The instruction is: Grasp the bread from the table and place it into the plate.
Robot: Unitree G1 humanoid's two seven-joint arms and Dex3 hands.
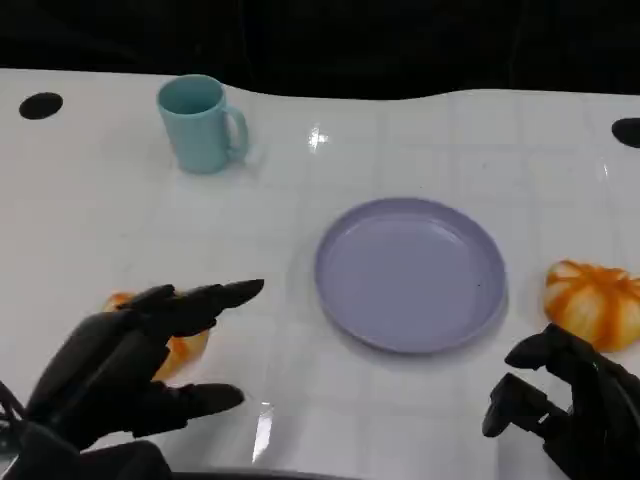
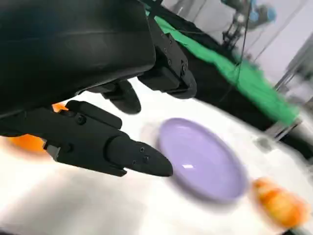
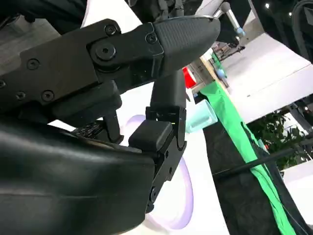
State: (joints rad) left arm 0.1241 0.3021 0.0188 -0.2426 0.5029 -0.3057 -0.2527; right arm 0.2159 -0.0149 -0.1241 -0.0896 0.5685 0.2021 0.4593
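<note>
Fingers (image 1: 215, 296) on the left hand (image 1: 120, 365) are spreading open over one bread (image 1: 185, 348); right hand (image 1: 565, 405) is curling empty beside the plate (image 1: 410, 272).

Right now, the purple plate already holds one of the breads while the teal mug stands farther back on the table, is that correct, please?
Not quite. The purple plate holds nothing, as the head view shows. One bread lies on the table to one side of it, and another lies on the other side, partly under the left hand. The teal mug does stand farther back.
</note>
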